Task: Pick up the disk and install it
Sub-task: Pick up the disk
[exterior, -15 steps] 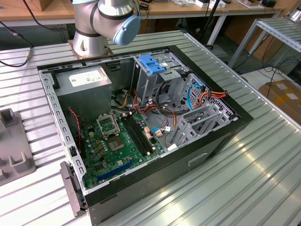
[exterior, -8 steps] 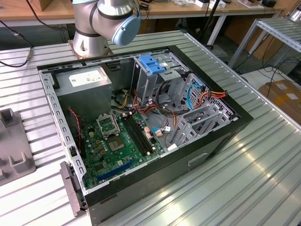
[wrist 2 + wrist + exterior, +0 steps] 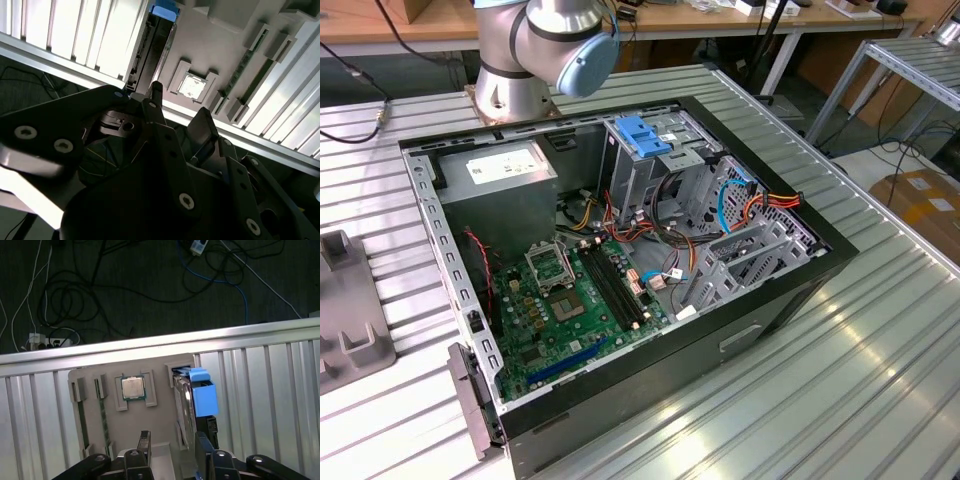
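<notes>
While my end effector hangs just above the grey tray, its two dark fingers stand partly open, with nothing pinched between them. The disk sits in a slot of that tray. It stands on one long thin edge, with its broad grey faces upright. Its near end lies below my fingers, closer to one than the other, and I cannot tell whether it touches that one. Its long axis runs straight away from me across the tray, and its blue-capped end points at the tray's far edge.

Just beside the disk, in the tray's middle, a processor chip lies flat in a square recess, apart from the disk. Past the chip, toward the tray's other side, thin memory sticks lie in slots parallel to the disk.

The tray rests on the ribbed aluminium worktop, with its far edge just beside the worktop's edge rail. Beyond the tray and the rail lies the dark floor, strewn with tangled cables and a white power strip.

In the exterior view an open computer case lies on the same kind of ribbed surface, with my arm's base by its far corner. How it stands to the tray I cannot tell.
</notes>
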### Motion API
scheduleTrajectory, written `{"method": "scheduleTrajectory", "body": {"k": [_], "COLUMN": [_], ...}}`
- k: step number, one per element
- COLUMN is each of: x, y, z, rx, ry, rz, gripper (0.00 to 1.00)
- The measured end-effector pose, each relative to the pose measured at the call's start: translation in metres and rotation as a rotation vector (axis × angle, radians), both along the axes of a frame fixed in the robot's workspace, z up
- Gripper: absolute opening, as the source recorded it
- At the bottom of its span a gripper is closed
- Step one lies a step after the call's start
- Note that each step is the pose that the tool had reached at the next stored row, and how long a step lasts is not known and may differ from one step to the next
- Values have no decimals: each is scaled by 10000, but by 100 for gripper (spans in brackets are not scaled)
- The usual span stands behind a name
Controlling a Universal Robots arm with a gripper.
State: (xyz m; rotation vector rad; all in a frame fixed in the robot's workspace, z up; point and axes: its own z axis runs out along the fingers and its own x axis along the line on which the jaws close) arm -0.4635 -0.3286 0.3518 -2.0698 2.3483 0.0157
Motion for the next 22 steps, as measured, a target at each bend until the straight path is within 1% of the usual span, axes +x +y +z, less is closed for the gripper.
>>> {"method": "scheduleTrajectory", "body": {"k": [6, 16, 18, 22], "x": [-4, -17, -23, -45], "y": [29, 63, 77, 140], "z": [-17, -52, -62, -86], "rx": [8, 28, 29, 30], "ry": [2, 4, 3, 3], "rz": [0, -1, 0, 72], "gripper": [48, 48, 48, 48]}}
